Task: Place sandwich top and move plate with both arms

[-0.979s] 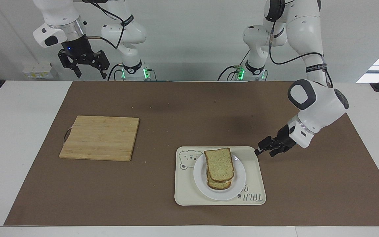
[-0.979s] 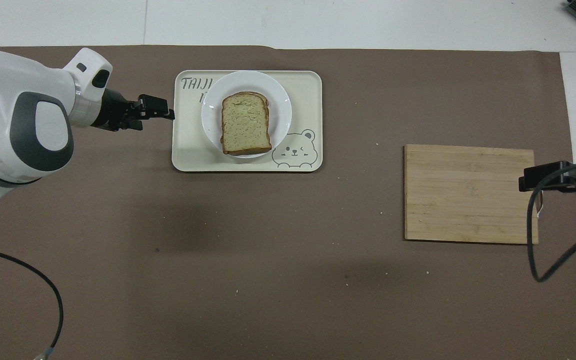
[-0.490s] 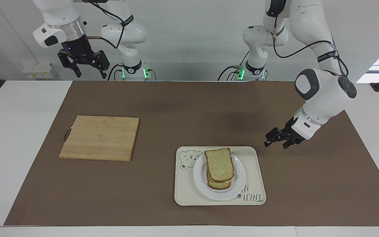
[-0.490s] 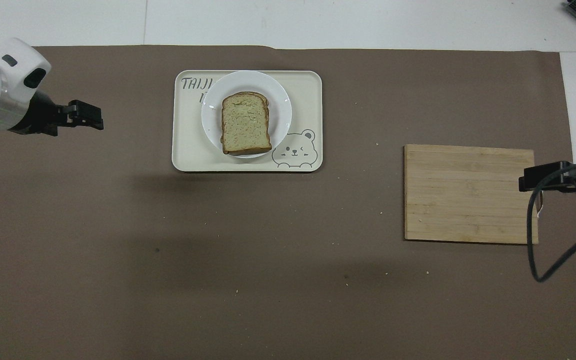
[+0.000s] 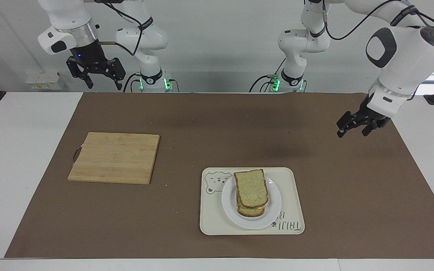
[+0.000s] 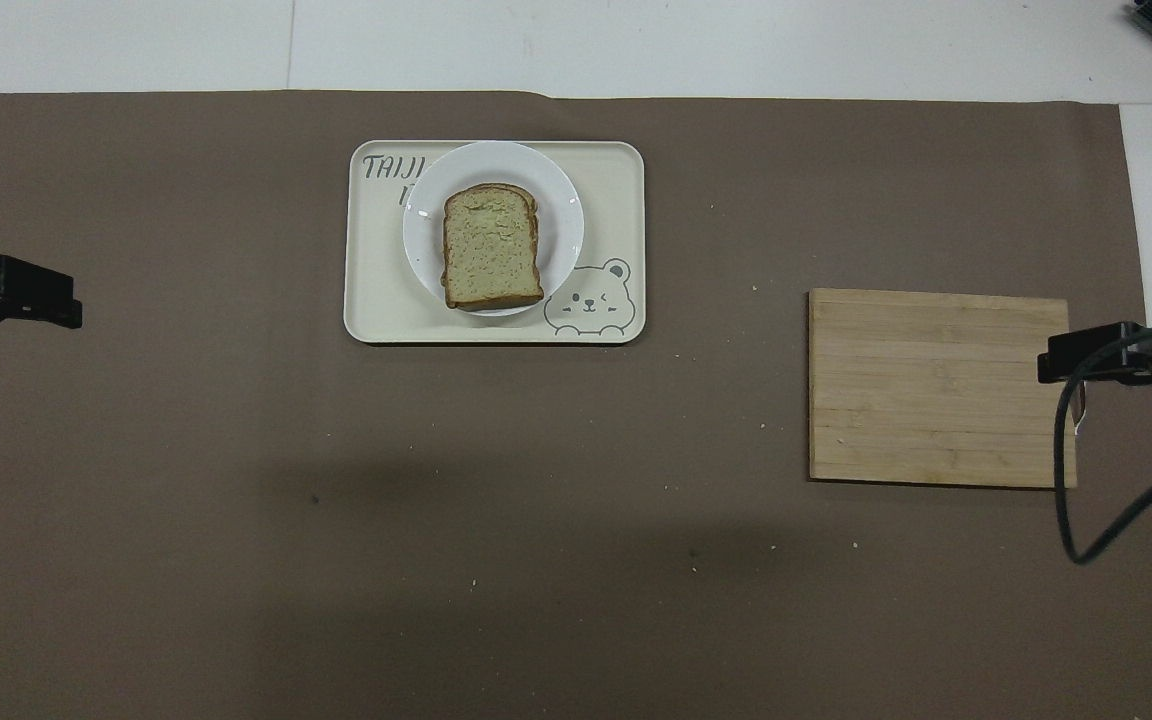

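Toward the left arm's end of the brown paper mat [image 5: 202, 124], counting one cream rectangular tray with a bear drawing [image 5: 211, 222], lying flat and bearing one small round white plate [image 5: 229, 203]. Counting two bread slices stacked on that plate: one pale speckled sandwich top with a brown crust [image 5: 251, 188] lying uppermost, slightly askew, and one lower slice [image 5: 251, 211] peeking out beneath it. Toward the right arm's end, nearer to the robots than the tray, noting one bare bamboo cutting board [image 5: 113, 158], well apart from the tray. Counting two black two-finger grippers: left gripper [image 5: 352, 130] hanging over bare mat at its own end, fingers spread and gripping nothing; right gripper [image 5: 94, 77] waiting raised high, fingers likewise parted and empty.
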Robot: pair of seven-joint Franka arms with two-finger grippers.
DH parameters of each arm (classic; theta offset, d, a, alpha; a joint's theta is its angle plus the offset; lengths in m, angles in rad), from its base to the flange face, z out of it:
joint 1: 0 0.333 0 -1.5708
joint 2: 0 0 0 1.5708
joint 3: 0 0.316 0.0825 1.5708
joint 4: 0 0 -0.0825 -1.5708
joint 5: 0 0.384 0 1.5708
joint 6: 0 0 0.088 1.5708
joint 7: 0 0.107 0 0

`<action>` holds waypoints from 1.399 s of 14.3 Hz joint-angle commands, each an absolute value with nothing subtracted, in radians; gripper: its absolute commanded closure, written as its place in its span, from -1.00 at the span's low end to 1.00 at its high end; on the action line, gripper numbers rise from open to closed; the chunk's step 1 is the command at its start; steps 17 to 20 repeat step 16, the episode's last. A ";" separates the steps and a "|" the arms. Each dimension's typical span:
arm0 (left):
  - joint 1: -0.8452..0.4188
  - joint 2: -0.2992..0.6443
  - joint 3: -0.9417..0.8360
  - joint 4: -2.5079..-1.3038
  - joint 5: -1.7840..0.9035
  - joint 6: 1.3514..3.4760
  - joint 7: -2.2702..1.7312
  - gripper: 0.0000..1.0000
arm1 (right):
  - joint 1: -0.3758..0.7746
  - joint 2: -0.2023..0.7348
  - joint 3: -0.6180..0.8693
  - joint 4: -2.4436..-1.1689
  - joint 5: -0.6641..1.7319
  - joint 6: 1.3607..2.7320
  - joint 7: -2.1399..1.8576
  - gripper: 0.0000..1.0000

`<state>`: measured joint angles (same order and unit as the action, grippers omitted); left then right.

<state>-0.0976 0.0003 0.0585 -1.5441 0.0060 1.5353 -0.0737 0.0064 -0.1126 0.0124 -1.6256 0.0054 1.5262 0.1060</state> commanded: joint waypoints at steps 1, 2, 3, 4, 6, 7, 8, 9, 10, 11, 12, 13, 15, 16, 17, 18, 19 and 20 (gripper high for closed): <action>-0.094 -0.024 0.049 -1.523 0.023 1.470 -0.090 -1.00 | -0.011 -0.118 0.021 -1.626 0.005 1.517 0.080 -1.00; -0.083 -0.029 0.051 -1.534 0.017 1.468 -0.089 -1.00 | -0.011 -0.118 0.021 -1.625 0.005 1.517 0.081 -1.00; -0.083 -0.031 0.051 -1.532 0.012 1.468 -0.090 -1.00 | -0.011 -0.118 0.021 -1.624 0.005 1.517 0.080 -1.00; -0.081 -0.029 0.054 -1.532 0.012 1.471 -0.091 -1.00 | -0.011 -0.118 0.021 -1.624 0.005 1.517 0.081 -1.00; -0.081 -0.029 0.058 -1.532 0.012 1.473 -0.092 -1.00 | -0.011 -0.118 0.021 -1.626 0.005 1.517 0.080 -1.00; -0.081 -0.029 0.060 -1.532 0.012 1.471 -0.091 -1.00 | -0.011 -0.118 0.021 -1.625 0.005 1.517 0.081 -1.00; -0.081 -0.029 0.060 -1.532 0.012 1.471 -0.091 -1.00 | -0.011 -0.118 0.021 -1.626 0.005 1.517 0.080 -1.00; -0.084 -0.029 0.058 -1.532 0.012 1.473 -0.086 -1.00 | -0.011 -0.120 0.021 -1.625 0.006 1.517 0.081 -1.00; -0.087 -0.026 0.058 -1.528 0.011 1.479 -0.084 -1.00 | -0.011 -0.118 0.021 -1.624 0.005 1.517 0.080 -1.00; -0.083 -0.028 0.057 -1.531 -0.001 1.476 -0.084 -1.00 | -0.011 -0.118 0.021 -1.624 0.005 1.517 0.080 -1.00; -0.081 -0.028 0.063 -1.528 -0.029 1.470 -0.081 -1.00 | -0.011 -0.118 0.021 -1.624 0.005 1.517 0.080 -1.00; -0.080 -0.028 0.066 -1.529 -0.038 1.463 -0.066 -1.00 | -0.011 -0.118 0.021 -1.624 0.005 1.517 0.081 -1.00; -0.077 -0.029 0.066 -1.531 -0.041 1.465 -0.028 -1.00 | -0.011 -0.118 0.021 -1.626 0.005 1.517 0.081 -1.00; -0.075 -0.029 0.066 -1.532 -0.043 1.466 -0.029 -1.00 | -0.011 -0.118 0.021 -1.625 0.005 1.517 0.081 -1.00; -0.075 -0.029 0.066 -1.532 -0.043 1.466 -0.029 -1.00 | -0.011 -0.118 0.021 -1.625 0.005 1.517 0.081 -1.00; -0.075 -0.029 0.066 -1.532 -0.043 1.466 -0.029 -1.00 | -0.011 -0.118 0.021 -1.625 0.005 1.517 0.081 -1.00; -0.075 -0.029 0.066 -1.532 -0.043 1.466 -0.029 -1.00 | -0.011 -0.118 0.021 -1.625 0.005 1.517 0.081 -1.00; -0.075 -0.029 0.066 -1.532 -0.043 1.466 -0.029 -1.00 | -0.011 -0.118 0.021 -1.625 0.005 1.517 0.081 -1.00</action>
